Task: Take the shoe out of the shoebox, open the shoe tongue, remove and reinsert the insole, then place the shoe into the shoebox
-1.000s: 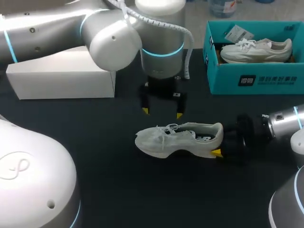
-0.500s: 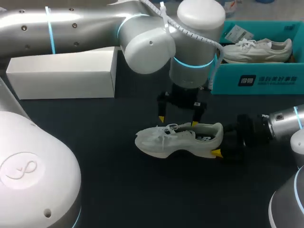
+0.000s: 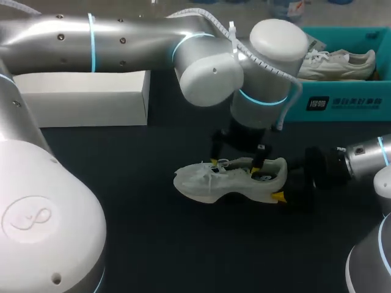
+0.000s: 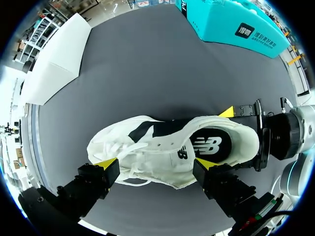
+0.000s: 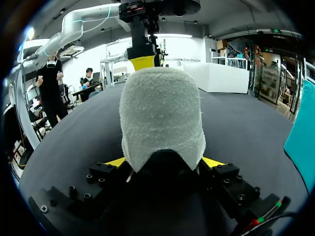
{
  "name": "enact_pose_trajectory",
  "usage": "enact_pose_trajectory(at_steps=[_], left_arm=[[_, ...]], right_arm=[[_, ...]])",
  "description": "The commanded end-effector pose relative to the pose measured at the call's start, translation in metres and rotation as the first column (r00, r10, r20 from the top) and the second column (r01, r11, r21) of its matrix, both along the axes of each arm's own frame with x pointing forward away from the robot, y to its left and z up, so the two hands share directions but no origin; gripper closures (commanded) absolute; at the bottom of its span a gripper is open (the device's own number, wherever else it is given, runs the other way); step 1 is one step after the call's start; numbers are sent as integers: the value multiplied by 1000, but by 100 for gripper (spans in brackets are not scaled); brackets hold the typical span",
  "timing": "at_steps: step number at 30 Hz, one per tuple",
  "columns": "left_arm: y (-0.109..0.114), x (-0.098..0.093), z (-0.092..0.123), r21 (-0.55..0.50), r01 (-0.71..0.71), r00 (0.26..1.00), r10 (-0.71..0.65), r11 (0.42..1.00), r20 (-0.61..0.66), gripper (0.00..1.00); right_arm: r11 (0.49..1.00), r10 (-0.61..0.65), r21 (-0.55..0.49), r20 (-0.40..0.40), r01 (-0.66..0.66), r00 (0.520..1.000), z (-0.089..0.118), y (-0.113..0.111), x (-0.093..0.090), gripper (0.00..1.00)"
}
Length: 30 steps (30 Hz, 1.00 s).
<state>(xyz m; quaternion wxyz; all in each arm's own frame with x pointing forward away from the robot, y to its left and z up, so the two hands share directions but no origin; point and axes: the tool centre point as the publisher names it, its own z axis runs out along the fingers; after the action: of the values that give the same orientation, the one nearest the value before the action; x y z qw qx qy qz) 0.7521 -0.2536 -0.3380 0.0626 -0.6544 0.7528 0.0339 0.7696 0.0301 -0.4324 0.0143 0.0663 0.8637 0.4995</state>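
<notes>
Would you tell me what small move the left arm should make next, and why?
Probably lower the left gripper a little and close on the tongue. Its fingers stand open over the shoe, either side of the laced midfoot, while the right gripper is shut on the heel, which should steady the shoe for the pull.

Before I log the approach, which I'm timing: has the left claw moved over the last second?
Yes. The left claw has gone rightward, away from the white box, and down to straddle the shoe.
</notes>
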Motion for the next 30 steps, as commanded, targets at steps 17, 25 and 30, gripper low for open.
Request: enact_pose_trajectory(at_steps=[17, 25, 30], left_arm=[[-12, 5, -18, 58, -42, 999, 41, 997, 23, 68], [1, 7, -15, 60, -44, 998, 42, 997, 47, 100], [8, 9, 4, 21, -44, 997, 42, 999, 69, 100]], right_arm=[[1000, -1, -4, 0, 1, 1000, -6, 1, -4, 100], [1000, -1, -4, 0, 1, 1000, -6, 1, -4, 100], [1000, -1, -4, 0, 1, 1000, -6, 1, -4, 100]])
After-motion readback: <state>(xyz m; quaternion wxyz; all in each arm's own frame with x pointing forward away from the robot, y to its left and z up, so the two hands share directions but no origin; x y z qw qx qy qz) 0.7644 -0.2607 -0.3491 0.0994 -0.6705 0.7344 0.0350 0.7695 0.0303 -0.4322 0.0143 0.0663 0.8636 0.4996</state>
